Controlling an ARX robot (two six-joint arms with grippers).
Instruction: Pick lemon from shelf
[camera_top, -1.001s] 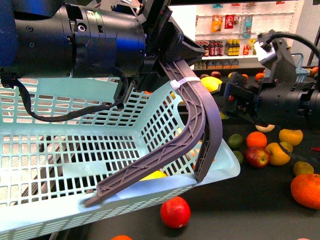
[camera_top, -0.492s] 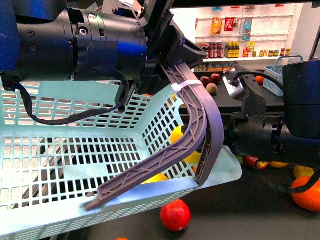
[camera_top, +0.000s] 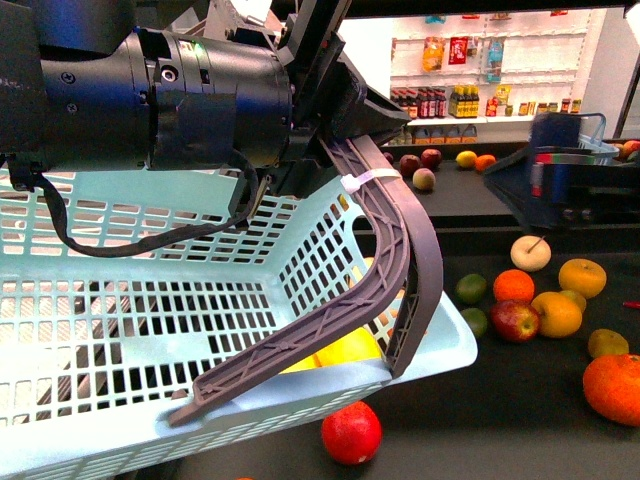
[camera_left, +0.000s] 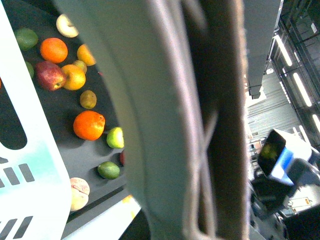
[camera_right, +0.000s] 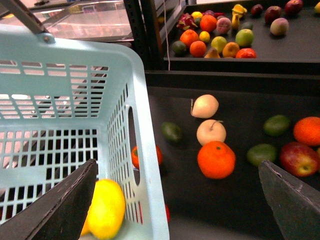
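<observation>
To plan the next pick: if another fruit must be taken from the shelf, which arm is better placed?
Right. The right gripper is open and empty above the shelf, while the left arm carries the basket by its handle; the lemon lies inside.

A pale blue basket (camera_top: 300, 250) is near an orange (camera_top: 513, 286) and apple (camera_top: 516, 321).

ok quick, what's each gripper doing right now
Left gripper: closed on the basket handle.
Right gripper: open, holding nothing; the lemon lies in the basket.
</observation>
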